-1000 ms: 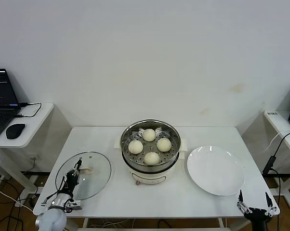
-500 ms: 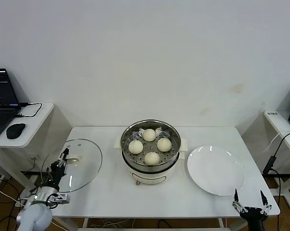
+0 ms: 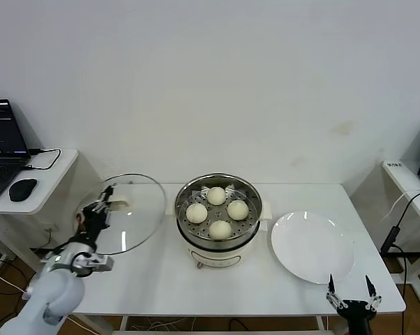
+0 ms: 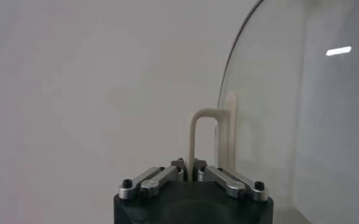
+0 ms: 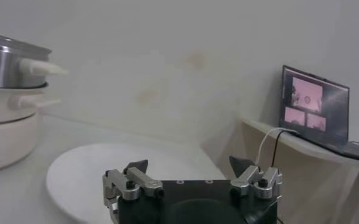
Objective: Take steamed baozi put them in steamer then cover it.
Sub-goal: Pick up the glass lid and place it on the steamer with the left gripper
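L gripper [image 3: 98, 209] clamped on cream handle of round clear glass lid [image 3: 130, 209], lifted, tilted. Shiny steel steamer [image 3: 248, 199] w/ four cream-white buns [image 3: 220, 229] just right, uncovered. R gripper [image 3: 349, 293] jaws apart at table edge, near flat white plate [image 3: 315, 251].

Four baozi [image 3: 218, 211] in open steel steamer [image 3: 218, 222]; glass cover [image 3: 123, 213] tilted, raised left of steamer.

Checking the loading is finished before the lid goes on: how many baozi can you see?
4, all in the steamer basket: one at the back, one left, one right, one at the front. None on the plate.
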Controlling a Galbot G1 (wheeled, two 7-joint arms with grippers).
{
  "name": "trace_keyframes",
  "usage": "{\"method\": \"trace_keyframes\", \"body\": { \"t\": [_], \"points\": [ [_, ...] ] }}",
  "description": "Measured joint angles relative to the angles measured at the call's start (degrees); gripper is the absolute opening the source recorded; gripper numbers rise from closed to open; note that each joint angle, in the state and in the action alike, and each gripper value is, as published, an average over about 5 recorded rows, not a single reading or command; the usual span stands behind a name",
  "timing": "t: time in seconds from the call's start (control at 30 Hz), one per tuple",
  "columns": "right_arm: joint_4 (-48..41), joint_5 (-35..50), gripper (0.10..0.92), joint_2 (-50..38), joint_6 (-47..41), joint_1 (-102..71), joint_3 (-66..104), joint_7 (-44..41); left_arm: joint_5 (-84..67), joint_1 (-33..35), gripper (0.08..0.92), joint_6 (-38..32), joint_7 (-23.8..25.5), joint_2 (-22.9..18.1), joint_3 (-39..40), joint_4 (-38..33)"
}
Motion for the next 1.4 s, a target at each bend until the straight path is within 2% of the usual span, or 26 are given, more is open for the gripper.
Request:
{"method": "trace_keyframes", "body": {
  "t": [0.27, 0.6, 0.9, 1.4],
  "points": [
    [-0.95, -2.7, 0.823, 0.1, 0.48, 0.61, -1.16, 0.79, 1.74, -11.31, 0.147, 7.79, 4.49, -1.26, 13.3, -1.03],
    [-1.84, -5.33, 0.823, 0.22, 0.66, 1.23, -2.26, 1.13, 8.67, -21.99, 0.147, 15.48, 11.41, -8.23, 25.8, 1.76],
    [-2.48, -6.64, 0.823, 0.25, 0.87, 1.23, -2.49, 1.2, 14.93, -26.41, 0.147, 19.23, 15.72, -14.73, 31.06, 6.1],
    [-3.12, -7.46, 0.823, 0.27, 1.07, 1.18, -2.88, 1.29, 20.79, -28.52, 0.147, 20.09, 16.77, -22.39, 34.44, 12.74]
  ]
}}
